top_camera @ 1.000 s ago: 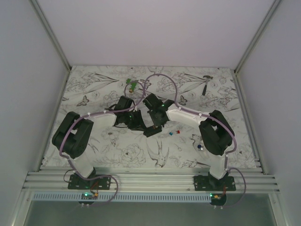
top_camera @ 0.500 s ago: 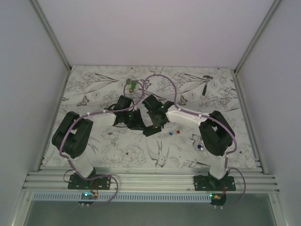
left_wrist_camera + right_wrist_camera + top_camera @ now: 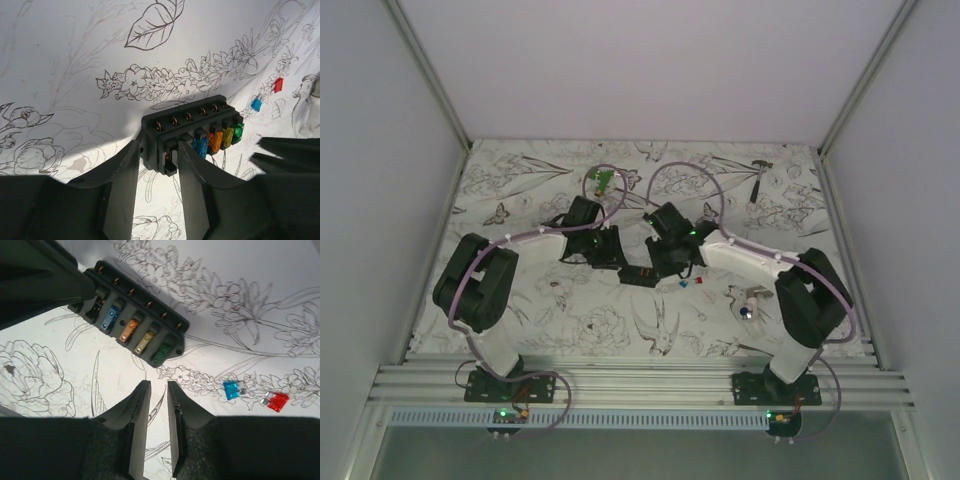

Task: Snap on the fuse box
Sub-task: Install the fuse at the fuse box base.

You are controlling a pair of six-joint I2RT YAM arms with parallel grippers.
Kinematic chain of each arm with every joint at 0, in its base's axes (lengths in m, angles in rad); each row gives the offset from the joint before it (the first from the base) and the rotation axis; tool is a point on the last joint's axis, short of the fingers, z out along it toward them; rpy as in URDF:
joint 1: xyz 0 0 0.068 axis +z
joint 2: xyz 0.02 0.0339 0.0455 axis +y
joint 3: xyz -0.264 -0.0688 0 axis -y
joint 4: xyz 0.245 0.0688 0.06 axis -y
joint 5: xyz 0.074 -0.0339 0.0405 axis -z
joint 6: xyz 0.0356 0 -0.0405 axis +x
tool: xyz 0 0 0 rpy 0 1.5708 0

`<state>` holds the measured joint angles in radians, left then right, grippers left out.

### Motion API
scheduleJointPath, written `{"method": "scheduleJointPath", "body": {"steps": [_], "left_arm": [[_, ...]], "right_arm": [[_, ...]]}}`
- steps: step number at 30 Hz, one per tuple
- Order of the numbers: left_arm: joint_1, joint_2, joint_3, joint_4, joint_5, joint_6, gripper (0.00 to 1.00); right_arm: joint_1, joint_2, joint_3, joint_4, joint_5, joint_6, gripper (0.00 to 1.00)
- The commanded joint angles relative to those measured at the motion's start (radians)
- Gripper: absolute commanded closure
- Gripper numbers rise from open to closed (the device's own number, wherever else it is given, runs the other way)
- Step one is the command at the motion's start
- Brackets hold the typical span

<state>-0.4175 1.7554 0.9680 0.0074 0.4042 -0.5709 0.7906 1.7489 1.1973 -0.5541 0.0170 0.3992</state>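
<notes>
The fuse box (image 3: pixel 638 274) is a black block lying on the flower-print mat, with blue, orange, yellow and green fuses in its slots (image 3: pixel 135 325). My left gripper (image 3: pixel 159 147) is opening at one end of the fuse box (image 3: pixel 190 132), a finger on each side. My right gripper (image 3: pixel 158 385) is empty, with only a narrow gap between its fingers. It hovers just short of the box's green-fuse end, not touching it. In the top view it (image 3: pixel 672 268) sits right of the box.
A loose blue fuse (image 3: pixel 231 390) and a red fuse (image 3: pixel 276 401) lie on the mat right of the box. A white-silver part with a blue dot (image 3: pixel 745 305) lies further right. A small hammer (image 3: pixel 760 178) and a green piece (image 3: pixel 603 180) lie at the back.
My right arm has swung to the right and its gripper has drawn back off the fuse box. My left gripper is letting go of the box.
</notes>
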Motion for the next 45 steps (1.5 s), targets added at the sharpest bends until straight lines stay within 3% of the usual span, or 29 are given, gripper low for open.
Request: {"method": "scheduleJointPath", "body": {"steps": [1,16,27,30,34,45], "left_arm": [[0.006,-0.028,0.006,-0.07,-0.037,0.04,0.59],[-0.001,-0.039,0.018,-0.115,0.009,0.02,0.54],[-0.016,-0.018,0.012,-0.113,0.025,-0.003,0.58],[-0.023,-0.016,0.008,-0.108,0.025,-0.01,0.61],[-0.035,-0.002,0.004,-0.094,0.03,-0.031,0.62],[-0.049,0.027,-0.024,-0.053,0.034,-0.078,0.67]], "right_arm": [[-0.081,-0.096,-0.062,0.12,-0.141,0.053,0.73],[-0.182,-0.002,-0.137,0.309,-0.324,0.156,0.78],[-0.19,0.039,-0.154,0.269,-0.33,0.162,0.93],[-0.187,0.059,-0.151,0.224,-0.305,0.136,1.0],[-0.165,0.087,-0.136,0.175,-0.263,0.103,1.0],[-0.002,0.201,-0.013,-0.014,0.047,0.023,1.0]]}}
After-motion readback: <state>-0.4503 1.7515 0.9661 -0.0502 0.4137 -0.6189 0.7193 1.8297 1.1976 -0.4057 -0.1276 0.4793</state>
